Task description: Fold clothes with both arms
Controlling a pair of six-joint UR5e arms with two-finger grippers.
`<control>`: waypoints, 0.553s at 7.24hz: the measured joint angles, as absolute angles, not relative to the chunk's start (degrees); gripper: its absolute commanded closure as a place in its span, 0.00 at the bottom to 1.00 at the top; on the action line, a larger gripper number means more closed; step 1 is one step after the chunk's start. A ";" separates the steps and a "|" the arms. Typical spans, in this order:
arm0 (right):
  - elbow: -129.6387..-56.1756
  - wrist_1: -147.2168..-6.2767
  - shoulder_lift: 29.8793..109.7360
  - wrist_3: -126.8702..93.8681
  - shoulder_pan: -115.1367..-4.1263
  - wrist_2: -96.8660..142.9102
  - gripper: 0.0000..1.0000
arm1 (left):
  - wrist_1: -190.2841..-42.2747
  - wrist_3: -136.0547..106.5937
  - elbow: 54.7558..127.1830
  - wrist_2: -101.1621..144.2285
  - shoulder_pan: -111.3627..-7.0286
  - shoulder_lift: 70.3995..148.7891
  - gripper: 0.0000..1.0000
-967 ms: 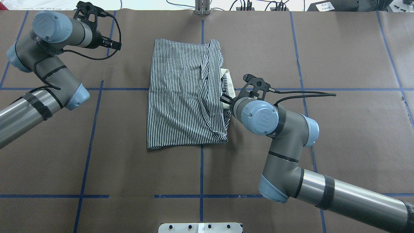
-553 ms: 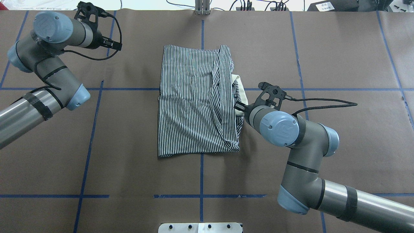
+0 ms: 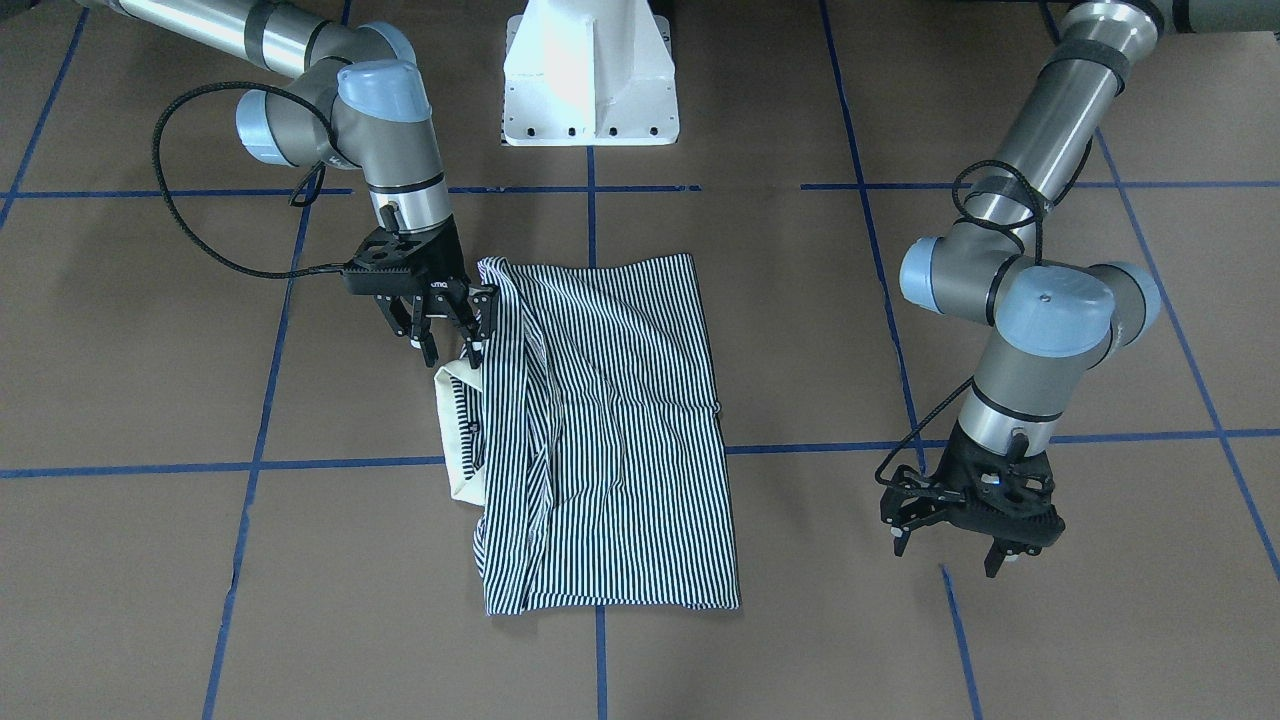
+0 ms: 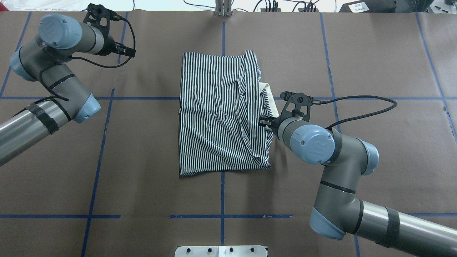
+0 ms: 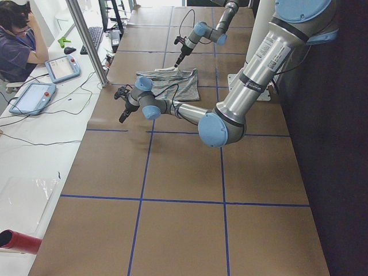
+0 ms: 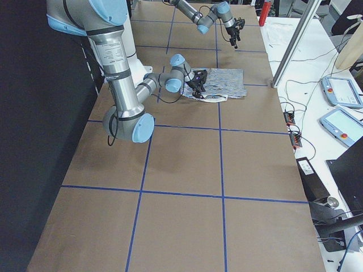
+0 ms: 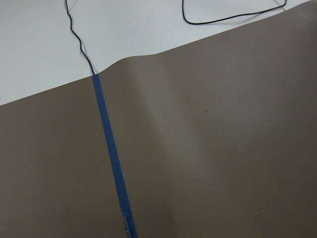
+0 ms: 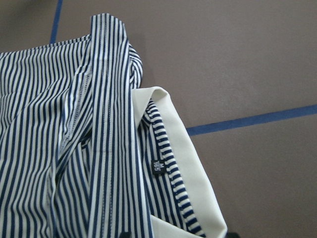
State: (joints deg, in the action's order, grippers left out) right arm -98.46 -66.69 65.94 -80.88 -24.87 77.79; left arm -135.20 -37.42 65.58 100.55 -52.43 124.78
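The clothes are one navy-and-white striped polo shirt (image 4: 221,114), lying folded into a rough rectangle at mid table (image 3: 600,430). Its cream collar (image 4: 269,96) sticks out of the shirt's right edge, and the right wrist view shows the collar (image 8: 183,163) with a small size label. My right gripper (image 3: 450,350) is low at that edge, just toward the robot from the collar, fingers spread open. It appears in the overhead view (image 4: 266,123) partly hidden by its wrist. My left gripper (image 3: 948,555) hangs open over bare table at the far left (image 4: 125,50), well away from the shirt.
Brown paper with blue tape lines (image 4: 96,142) covers the table. The white pedestal base (image 3: 590,70) stands at the robot's edge, a metal post (image 4: 223,9) at the far edge. A person sits at a side desk (image 5: 17,40) with tablets and cables.
The shirt has slid to the right across the table along with my right arm, most of it in the first half second. The left arm has barely moved.
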 measured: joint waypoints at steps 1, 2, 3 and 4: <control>-99.68 -68.76 64.93 -77.15 -24.41 78.06 0.00 | -135.20 -37.77 65.57 100.55 -52.25 124.75 0.00; -102.12 -72.16 64.50 -73.68 -23.12 77.99 0.00 | -135.23 -38.13 65.57 100.55 -52.00 124.73 0.00; -104.27 -74.99 64.64 -70.58 -20.94 76.93 0.02 | -135.25 -38.40 65.57 100.55 -51.85 124.72 0.00; -105.46 -76.63 64.82 -67.70 -18.23 74.59 0.31 | -135.26 -38.52 65.58 100.55 -51.81 124.73 0.00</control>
State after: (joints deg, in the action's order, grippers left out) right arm -105.46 -76.63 64.82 -67.70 -18.23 74.59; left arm -135.26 -38.52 65.58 100.55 -51.81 124.73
